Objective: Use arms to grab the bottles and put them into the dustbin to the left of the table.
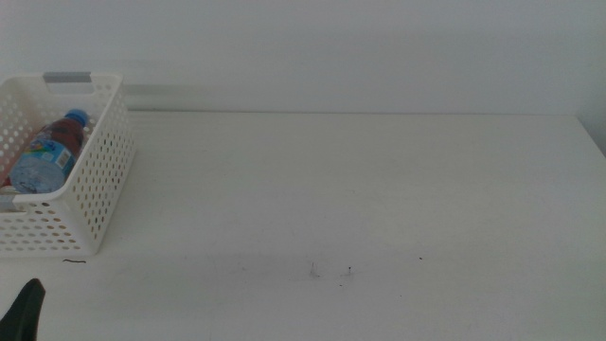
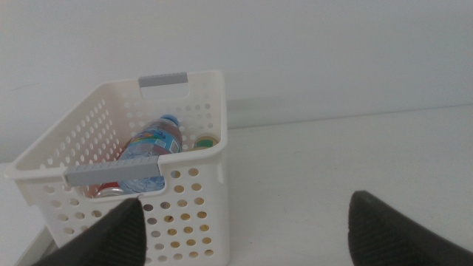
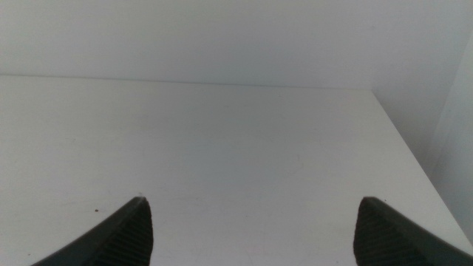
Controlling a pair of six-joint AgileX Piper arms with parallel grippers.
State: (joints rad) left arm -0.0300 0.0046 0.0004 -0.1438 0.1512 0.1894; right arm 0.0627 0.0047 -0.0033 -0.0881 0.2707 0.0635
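Note:
The white lattice dustbin stands at the table's left edge, and also shows in the left wrist view. Inside it lies the clear water bottle with the blue cap. The red can lies under it. A bit of the yellow tea bottle's green label shows beside them. My left gripper is open and empty, in front of the bin; its tip shows at the bottom left of the middle view. My right gripper is open and empty over bare table.
The white table stretches to the right of the bin, with a few tiny dark specks near the front. Its right edge shows in the right wrist view. A white wall stands behind.

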